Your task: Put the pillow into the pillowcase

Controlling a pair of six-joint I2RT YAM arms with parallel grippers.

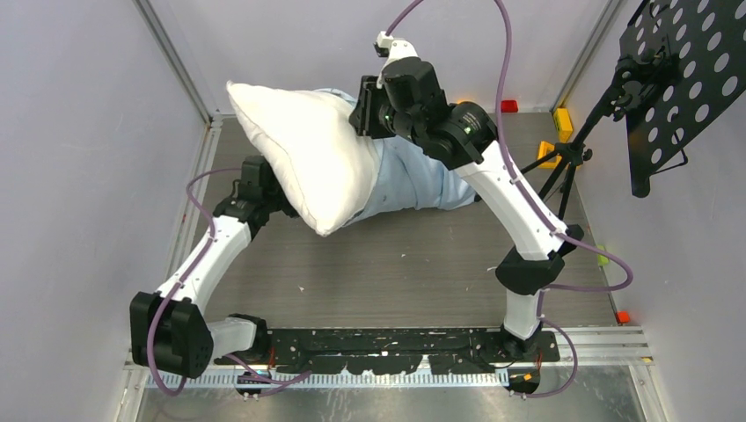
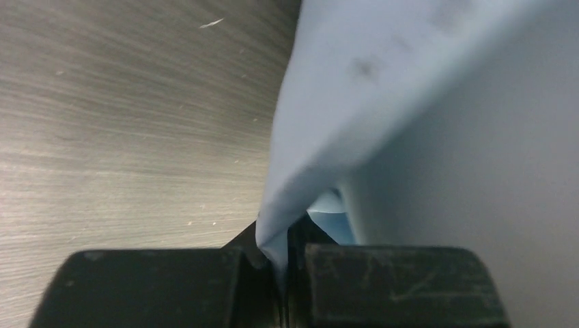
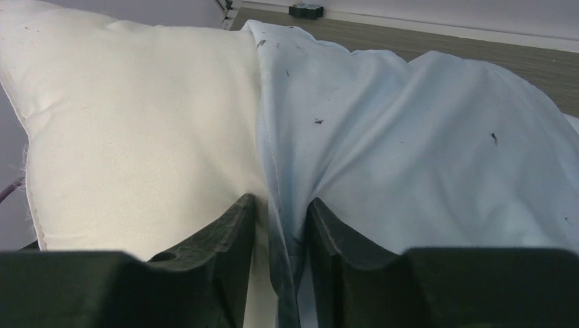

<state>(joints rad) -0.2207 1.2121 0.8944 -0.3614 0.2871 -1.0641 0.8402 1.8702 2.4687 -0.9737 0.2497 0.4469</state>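
The white pillow (image 1: pixel 308 149) lies tilted at the back left, its right end inside the light blue pillowcase (image 1: pixel 413 180). My right gripper (image 1: pixel 365 114) is at the pillowcase's mouth on top of the pillow. In the right wrist view the right gripper (image 3: pixel 281 205) stands narrowly apart, with the bunched pillowcase hem (image 3: pixel 283 184) loose between the jaws and the pillow (image 3: pixel 136 130) to the left. My left gripper (image 2: pixel 283 239) is shut on a fold of the pillowcase (image 2: pixel 355 89). In the top view it is hidden under the pillow's near corner.
The grey wood-grain table (image 1: pixel 396 264) is walled on the left, right and back. A black perforated board (image 1: pixel 682 79) on a tripod stand (image 1: pixel 563 158) is at the right. Yellow blocks (image 1: pixel 563 119) and a red block (image 1: pixel 508 105) sit at the back right.
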